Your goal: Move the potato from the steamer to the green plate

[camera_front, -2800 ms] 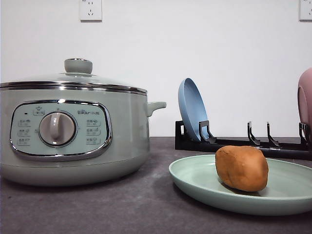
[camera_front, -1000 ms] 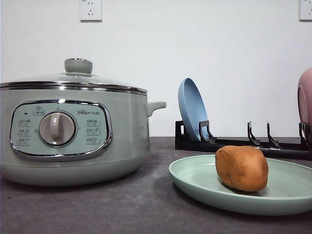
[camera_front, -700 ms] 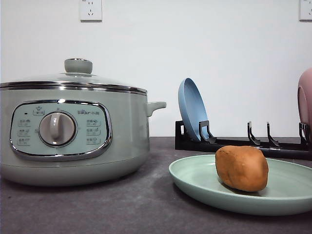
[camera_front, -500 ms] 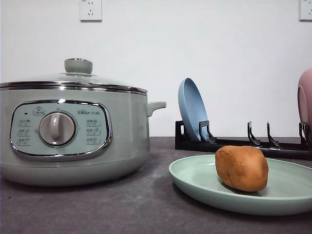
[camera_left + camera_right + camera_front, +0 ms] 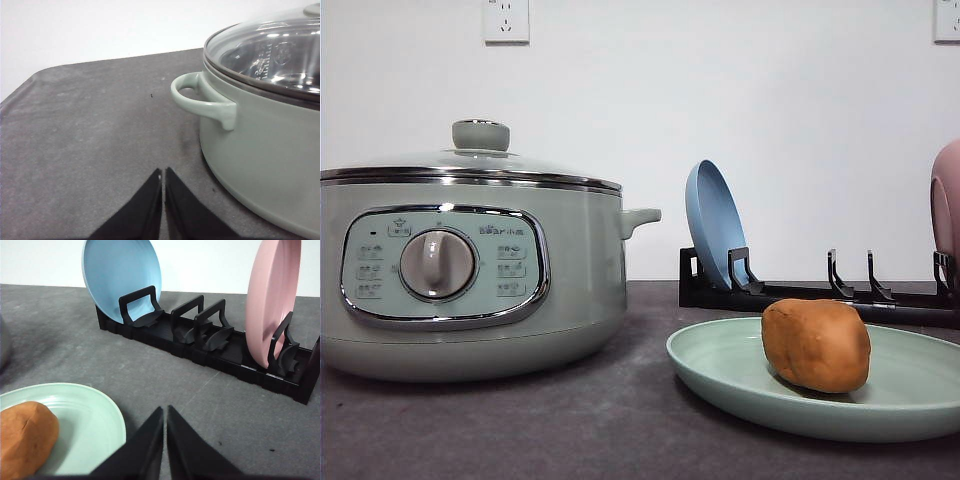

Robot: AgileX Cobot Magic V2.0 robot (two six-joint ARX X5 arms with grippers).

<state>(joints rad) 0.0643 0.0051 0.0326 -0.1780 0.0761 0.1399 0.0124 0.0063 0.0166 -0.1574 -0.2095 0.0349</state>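
nothing is seen to have moved in the front view since the earlier frames: steamer, potato and plates sit exactly as before. the left gripper (image 5: 163,172) is shown with its black fingertips pressed together and nothing held between them, low over the dark grey table (image 5: 90,130) just beside the steamer (image 5: 260,150), near its small side handle (image 5: 202,97). the right gripper (image 5: 165,412) is likewise closed on nothing, poised over the table between the green plate (image 5: 95,430) and the black dish rack (image 5: 210,345).

outward from the tools, the glass lid (image 5: 470,160) is seated on the steamer's chrome rim, knob upright. the potato (image 5: 817,345) is resting on the green plate, toward its middle, well apart from the steamer. behind it, a blue plate (image 5: 713,225) and a pink plate (image 5: 272,300) are stood on edge in the rack, with empty slots between them.

the transfer is judged complete: the potato is already on the plate, the pot is covered again, and both arms are clear of the objects. no further handling appears to be called for beyond the arms being kept clear of the plate's rim.
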